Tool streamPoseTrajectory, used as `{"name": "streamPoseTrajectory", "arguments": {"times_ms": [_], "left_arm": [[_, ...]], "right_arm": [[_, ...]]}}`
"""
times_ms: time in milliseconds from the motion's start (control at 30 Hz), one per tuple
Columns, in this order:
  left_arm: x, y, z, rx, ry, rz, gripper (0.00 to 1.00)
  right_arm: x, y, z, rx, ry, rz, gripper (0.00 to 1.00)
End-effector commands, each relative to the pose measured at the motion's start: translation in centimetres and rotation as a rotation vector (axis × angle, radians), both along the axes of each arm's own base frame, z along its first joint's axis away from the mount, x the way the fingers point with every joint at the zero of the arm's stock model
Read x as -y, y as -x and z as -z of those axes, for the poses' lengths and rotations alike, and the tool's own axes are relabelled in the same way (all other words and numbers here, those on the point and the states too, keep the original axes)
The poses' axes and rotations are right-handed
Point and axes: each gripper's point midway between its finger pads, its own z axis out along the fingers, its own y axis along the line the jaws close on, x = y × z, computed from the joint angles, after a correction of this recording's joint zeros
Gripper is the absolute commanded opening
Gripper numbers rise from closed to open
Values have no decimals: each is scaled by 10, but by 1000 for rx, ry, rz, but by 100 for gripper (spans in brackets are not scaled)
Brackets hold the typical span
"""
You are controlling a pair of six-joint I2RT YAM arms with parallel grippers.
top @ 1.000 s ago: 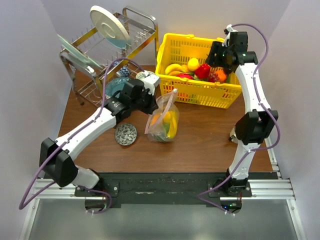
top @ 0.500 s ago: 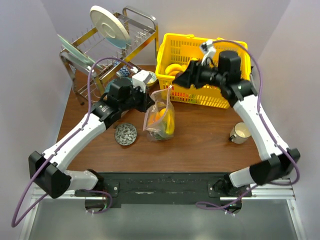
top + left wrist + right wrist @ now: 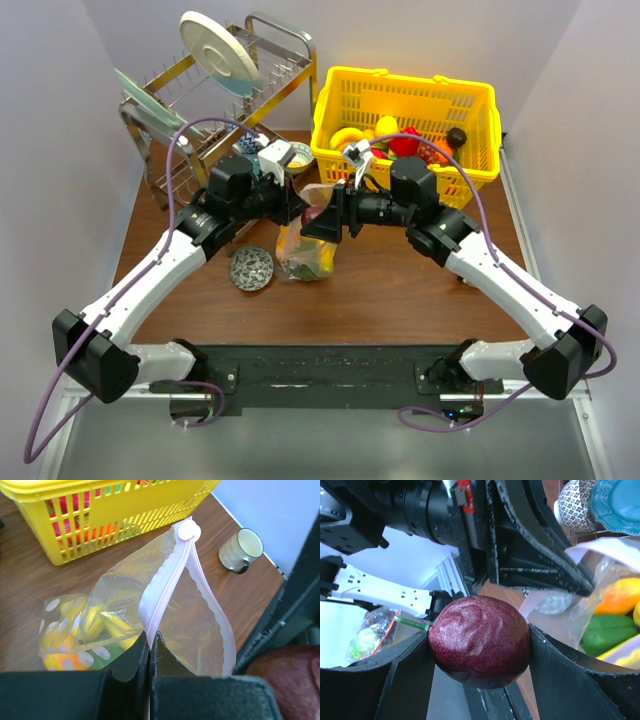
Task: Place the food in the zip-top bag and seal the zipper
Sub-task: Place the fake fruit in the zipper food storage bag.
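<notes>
Left gripper (image 3: 292,205), from the top view, I saw pinched on the mouth of the bag (image 3: 305,252), which stood on the table (image 3: 400,290) near the basket (image 3: 405,80). Just beside that mouth, the right gripper (image 3: 322,222) clamped a dark red fruit (image 3: 313,214).

Left wrist: jaws pressed together on the zipper (image 3: 165,587), with yellow and green food (image 3: 100,627) inside the bag.

Right wrist: the fruit sat wedged between the spread fingers (image 3: 560,680).

Top view over the whole table (image 3: 400,290); both wrist views close, sharing the zip-top bag (image 3: 200,615), right perhaps rolled.
</notes>
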Motion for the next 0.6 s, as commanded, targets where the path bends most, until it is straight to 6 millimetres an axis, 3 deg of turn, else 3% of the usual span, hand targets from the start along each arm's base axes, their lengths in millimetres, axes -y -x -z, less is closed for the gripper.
{"name": "streamPoseTrajectory", "arguments": {"times_ms": [0, 200, 367, 533, 567], "left_arm": [[11, 3, -23, 45, 89, 63, 0], [9, 1, -19, 30, 88, 56, 0], [7, -2, -17, 23, 88, 45, 0], [5, -5, -12, 3, 88, 37, 0], [5, -6, -11, -1, 89, 36, 0]], "right_arm": [[-6, -19, -17, 88, -51, 67, 40], [2, -50, 20, 94, 56, 214, 40], [19, -73, 50, 91, 151, 361, 47], [33, -81, 61, 88, 222, 438, 63], [36, -82, 64, 80, 248, 447, 72]]}}
